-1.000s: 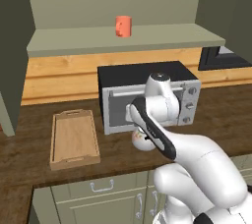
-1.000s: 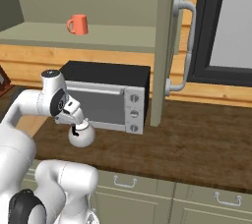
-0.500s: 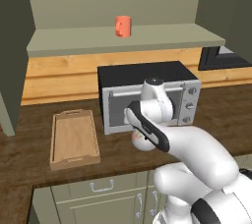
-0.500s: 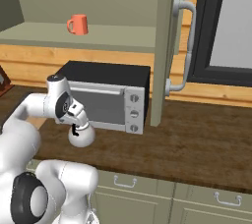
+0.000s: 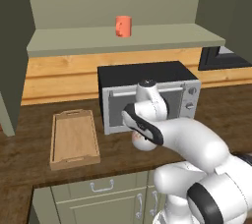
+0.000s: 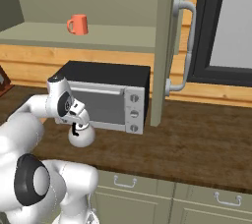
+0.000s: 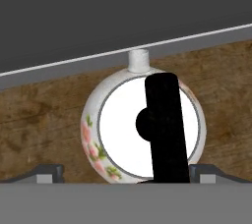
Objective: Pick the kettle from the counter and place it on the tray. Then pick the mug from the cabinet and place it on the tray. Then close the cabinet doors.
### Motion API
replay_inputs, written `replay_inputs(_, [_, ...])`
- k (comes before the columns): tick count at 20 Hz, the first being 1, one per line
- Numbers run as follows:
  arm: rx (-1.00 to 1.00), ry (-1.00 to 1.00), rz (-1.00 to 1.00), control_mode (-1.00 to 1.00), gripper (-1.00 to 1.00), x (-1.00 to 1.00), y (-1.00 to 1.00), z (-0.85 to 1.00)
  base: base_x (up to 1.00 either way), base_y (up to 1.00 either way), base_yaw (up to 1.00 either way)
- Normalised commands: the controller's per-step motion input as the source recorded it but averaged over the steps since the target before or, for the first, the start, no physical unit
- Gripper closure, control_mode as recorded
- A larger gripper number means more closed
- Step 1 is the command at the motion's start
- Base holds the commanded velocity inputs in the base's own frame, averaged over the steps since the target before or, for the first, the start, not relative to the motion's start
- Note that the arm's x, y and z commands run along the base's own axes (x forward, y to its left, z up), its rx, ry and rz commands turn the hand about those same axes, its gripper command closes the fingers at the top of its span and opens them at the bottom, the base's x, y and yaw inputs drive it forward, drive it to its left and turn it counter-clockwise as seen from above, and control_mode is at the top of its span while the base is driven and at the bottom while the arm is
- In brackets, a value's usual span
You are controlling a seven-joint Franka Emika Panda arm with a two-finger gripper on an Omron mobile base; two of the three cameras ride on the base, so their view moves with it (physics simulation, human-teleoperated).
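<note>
Dark wood-grain counter (image 5: 29, 159) runs under the open cabinet (image 5: 123, 36), and on it, largest first, stand one black microwave (image 5: 147, 95), one light-wood tray (image 5: 75, 139) to its left, and one small white kettle (image 7: 142, 129) just in front of the microwave door; one orange-red mug (image 5: 123, 25) waits on the cabinet shelf. Of the two cabinet doors, one door (image 6: 165, 46) with its silver bar handle hangs open at the right in the right base view. The gripper (image 7: 127, 169) hovers directly above the kettle with its jaws spread wide, the kettle's black handle between them. The step in hand looks like the first pick. To do it well, the descent should stay centred so the fingers straddle the thin black arched handle (image 7: 167, 129) (it runs roughly up-and-down in the hand view, slightly off the body's middle), then close across that handle rather than the round body, which would likely slip. The microwave front is close behind the spout (image 7: 138, 61), so a straight vertical lift before carrying left to the tray seems safest.
</note>
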Motion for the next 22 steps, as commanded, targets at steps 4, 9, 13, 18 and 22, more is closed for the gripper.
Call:
replay_inputs(4, [-0.03,0.00,0.01,-1.00,-1.00,0.10,-0.01,-0.13,0.00,0.00,0.00])
replay_inputs(9, [0.00,0.00,0.01,-1.00,-1.00,0.08,-0.04,-0.14,0.00,0.00,0.00])
replay_inputs(13, [0.00,0.00,0.00,-1.00,-1.00,0.01,-0.11,-0.06,0.00,0.00,0.00])
replay_inputs(18, [0.00,0.00,0.00,-1.00,-1.00,-0.06,-0.13,-0.02,0.00,0.00,0.00])
replay_inputs(22, [0.00,0.00,0.00,-1.00,-1.00,-0.05,-0.08,-0.05,0.00,0.00,0.00])
